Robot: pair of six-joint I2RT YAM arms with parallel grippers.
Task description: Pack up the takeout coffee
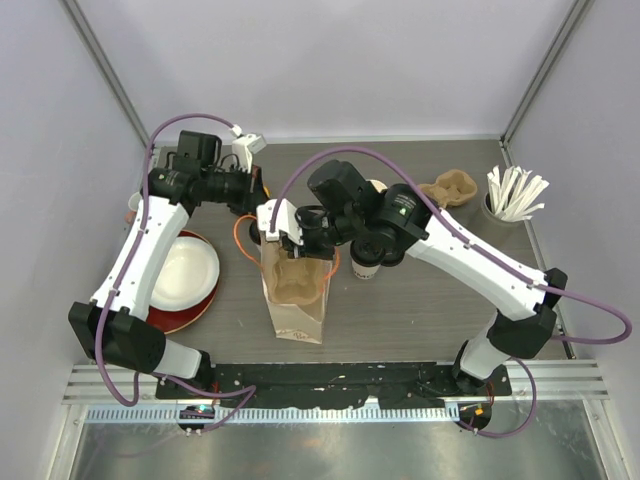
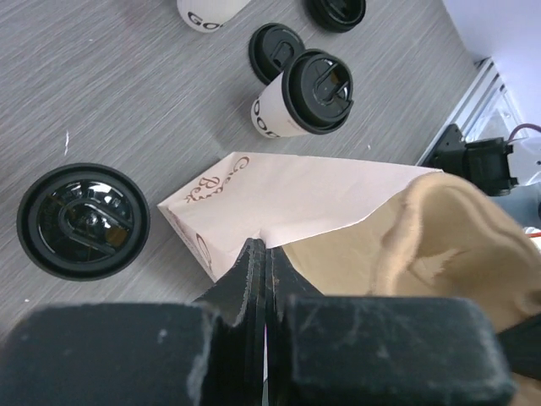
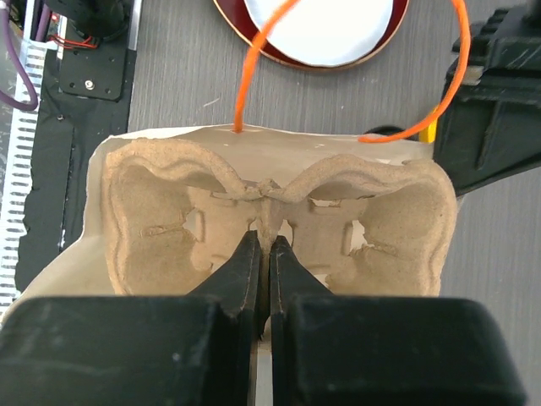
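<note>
The bag (image 1: 297, 300) stands upright at the middle of the desk (image 1: 420, 300), its mouth open. The left hand (image 2: 260, 249) is clenched on the bag's top edge, its fingers pressed together over the paper. The right hand (image 3: 262, 241) is clamped on the centre rib of the carrier (image 3: 279, 216), which sits in the bag's mouth with both wells empty.

A lidded cup (image 1: 365, 262) stands on the desk at 3 o'clock from the bag's mouth, just beside it and outside it, partly under the right arm. In the left wrist view a second cup (image 2: 207, 10) is cut off by the top edge, so I cannot tell whether it has a lid. Loose lids (image 2: 83, 222) lie flat nearby.

A plate (image 1: 190, 275) sits at 9 o'clock from the bag, and a spare carrier (image 1: 447, 188) at 2 o'clock.
</note>
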